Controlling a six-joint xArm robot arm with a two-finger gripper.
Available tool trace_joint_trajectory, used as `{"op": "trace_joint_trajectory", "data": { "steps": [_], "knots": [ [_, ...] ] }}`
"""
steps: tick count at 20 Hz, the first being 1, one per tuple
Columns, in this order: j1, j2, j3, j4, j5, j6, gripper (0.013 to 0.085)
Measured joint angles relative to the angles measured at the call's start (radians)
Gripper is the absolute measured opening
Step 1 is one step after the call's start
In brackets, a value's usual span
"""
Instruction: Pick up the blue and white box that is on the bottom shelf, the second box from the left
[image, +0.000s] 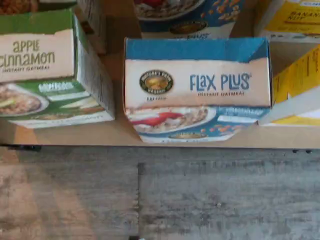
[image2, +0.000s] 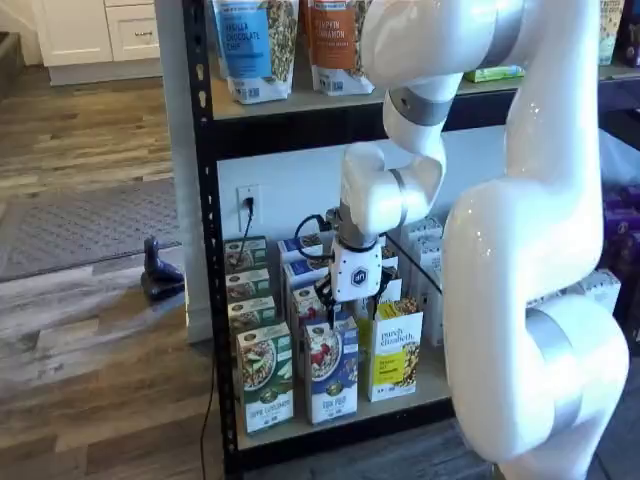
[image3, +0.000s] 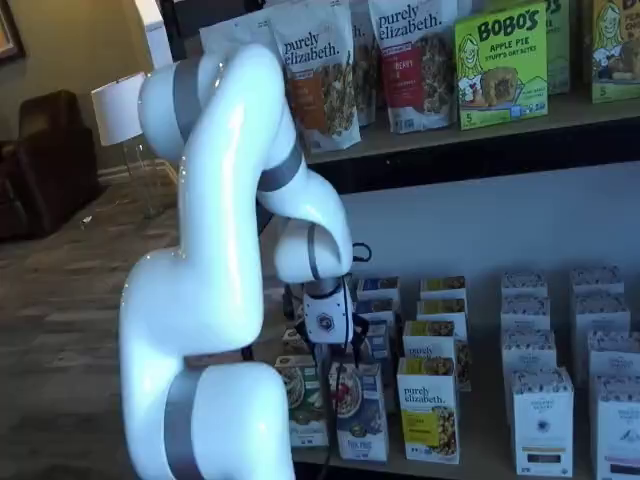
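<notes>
The blue and white box (image: 197, 82) fills the middle of the wrist view, its top reading "Flax Plus". It stands upright at the front of the bottom shelf (image2: 432, 386), between a green-and-white carton (image2: 264, 378) and a yellow carton (image2: 394, 355). In both shelf views my gripper (image2: 355, 312) hangs just above the blue and white box (image2: 333, 372), not touching it. Its two black fingers stand apart with a gap between them, open and holding nothing. The gripper (image3: 337, 358) also shows over the blue and white box (image3: 360, 412).
More rows of the same cartons stand behind the front ones. The green-and-white carton (image: 45, 70) and yellow carton (image: 300, 85) flank the box closely. White boxes (image3: 545, 420) stand further right. The upper shelf rail (image2: 300, 125) runs behind the arm. Wooden floor (image: 160, 200) lies in front.
</notes>
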Motion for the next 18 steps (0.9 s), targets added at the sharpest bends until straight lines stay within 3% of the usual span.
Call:
{"op": "trace_joint_trajectory", "data": {
  "steps": [3, 8, 18],
  "knots": [
    [-0.008, 0.064, -0.068, 0.013, 0.011, -0.020, 0.0850],
    [-0.012, 0.157, -0.171, -0.019, 0.035, 0.006, 0.0850],
    [0.001, 0.227, -0.269, -0.061, 0.046, 0.057, 0.0850]
  ]
}}
